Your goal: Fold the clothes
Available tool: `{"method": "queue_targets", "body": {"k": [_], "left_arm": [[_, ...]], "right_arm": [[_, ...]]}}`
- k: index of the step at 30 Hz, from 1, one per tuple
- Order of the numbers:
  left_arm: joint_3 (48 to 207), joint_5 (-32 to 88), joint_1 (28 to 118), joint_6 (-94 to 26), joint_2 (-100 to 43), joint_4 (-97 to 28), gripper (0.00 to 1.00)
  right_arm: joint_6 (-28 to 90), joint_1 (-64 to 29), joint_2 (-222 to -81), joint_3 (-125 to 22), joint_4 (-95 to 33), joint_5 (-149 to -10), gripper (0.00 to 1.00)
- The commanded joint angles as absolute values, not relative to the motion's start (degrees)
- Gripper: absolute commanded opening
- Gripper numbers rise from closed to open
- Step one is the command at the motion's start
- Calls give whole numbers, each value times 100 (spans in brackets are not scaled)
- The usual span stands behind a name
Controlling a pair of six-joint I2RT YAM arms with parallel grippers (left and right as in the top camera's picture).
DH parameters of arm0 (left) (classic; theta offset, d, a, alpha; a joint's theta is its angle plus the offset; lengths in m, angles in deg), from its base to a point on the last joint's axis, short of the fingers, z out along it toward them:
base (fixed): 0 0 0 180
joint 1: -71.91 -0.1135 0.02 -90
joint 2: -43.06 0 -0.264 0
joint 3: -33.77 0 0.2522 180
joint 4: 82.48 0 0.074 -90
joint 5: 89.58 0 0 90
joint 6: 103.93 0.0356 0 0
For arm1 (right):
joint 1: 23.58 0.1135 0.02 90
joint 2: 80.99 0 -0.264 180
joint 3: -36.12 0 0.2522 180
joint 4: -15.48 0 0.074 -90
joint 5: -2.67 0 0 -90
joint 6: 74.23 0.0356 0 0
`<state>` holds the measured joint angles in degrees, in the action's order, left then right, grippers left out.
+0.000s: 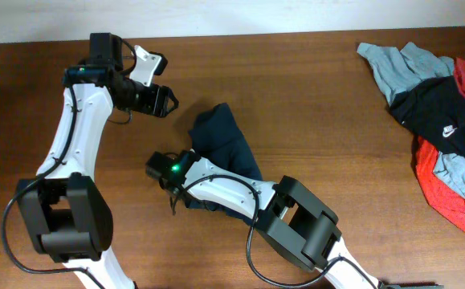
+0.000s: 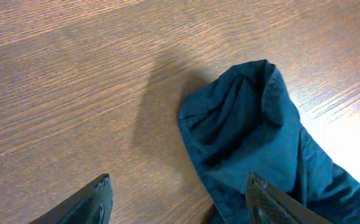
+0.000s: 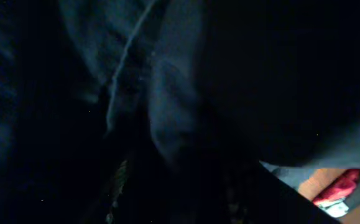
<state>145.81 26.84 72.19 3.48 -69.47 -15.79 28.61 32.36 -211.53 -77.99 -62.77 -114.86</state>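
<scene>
**Desk:** Two fingers [image 2: 96, 200] at the frame's bottom, what are they doing?

**Photographer:** They are standing wide apart and gripping nothing. The left gripper [image 1: 165, 102] is hovering over the table [image 1: 312, 72], just beside the rumpled end of the navy shorts [image 1: 226, 143].

**Desk:** And the right gripper [image 1: 158, 169]?

**Photographer:** Its camera is showing mostly dark cloth, so I cannot tell whether it is pinching fabric. It is sitting at the shorts' left edge.

**Desk:** What is threatening the fold?

**Photographer:** The shorts are lying bunched mid-table, not flat. A grip on that lump is likely catching several layers and dragging the heap, and a shallow pinch is risking a slip. The pile of other garments [image 1: 441, 112] is lying well apart.
</scene>
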Motion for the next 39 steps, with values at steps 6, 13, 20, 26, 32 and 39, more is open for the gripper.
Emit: {"method": "queue_targets", "body": {"k": [6, 13, 20, 26, 32, 39], "left_arm": [[14710, 2760, 7057, 503, -6975, -1597, 68], [14710, 2762, 7057, 498, -6975, -1542, 68], [14708, 2762, 7057, 496, -6975, -1347, 68], [14754, 2808, 7057, -385, -6975, -849, 71], [14820, 3051, 7057, -402, -6975, 467, 79], [14817, 3062, 7057, -404, -6975, 1013, 83]], "right_arm": [[2804, 3269, -20010, -7861, -6528, -10983, 47], [3016, 2994, -18933, -7861, -6677, -10054, 56], [2833, 467, -18793, -7778, -7221, -8231, 62], [2015, -1231, -18963, -7749, -7306, -7097, 71], [1897, -2136, -18963, -7749, -7053, -6201, 75], [1856, -2403, -18963, -7749, -7311, -6120, 77]]}}
